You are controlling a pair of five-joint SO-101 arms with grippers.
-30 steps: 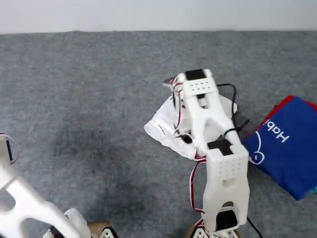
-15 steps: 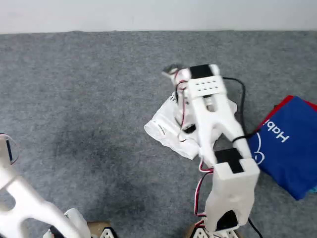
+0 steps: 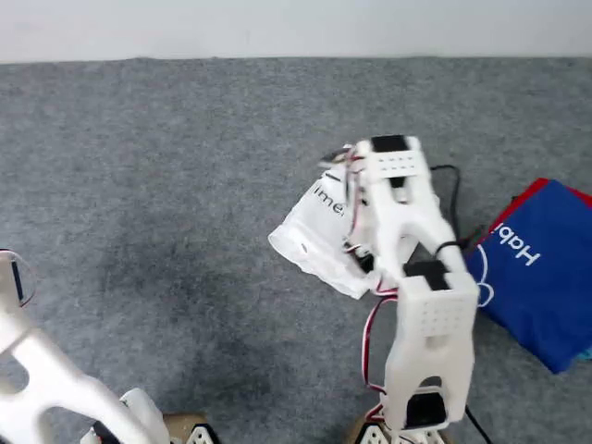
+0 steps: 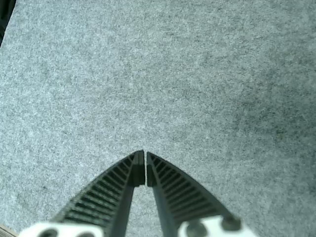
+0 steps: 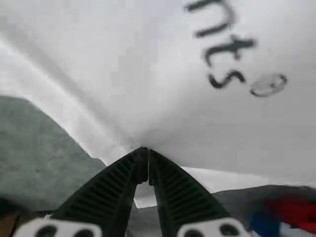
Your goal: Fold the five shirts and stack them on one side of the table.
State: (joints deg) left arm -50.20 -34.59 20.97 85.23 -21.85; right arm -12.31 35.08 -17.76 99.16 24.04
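Note:
A white shirt (image 3: 310, 236) lies crumpled at the middle of the grey table, with dark print showing beside my right arm. My right gripper (image 3: 340, 159) is low at the shirt's near edge. In the right wrist view the right gripper (image 5: 143, 151) is shut on the white shirt (image 5: 148, 74), whose cloth lies spread below the camera. A folded blue shirt (image 3: 536, 268) with white print and a red edge lies at the right side. My left gripper (image 4: 144, 159) is shut and holds nothing, high over bare carpet.
The left arm (image 3: 37, 370) stands at the near left corner. Grey carpet (image 3: 166, 166) covers the table, with free room across the left half and the far side. A pale wall runs along the far edge.
My right gripper has shifted right and back toward the near side, so more of the shirt's print now shows beside the arm. The left arm has stayed still.

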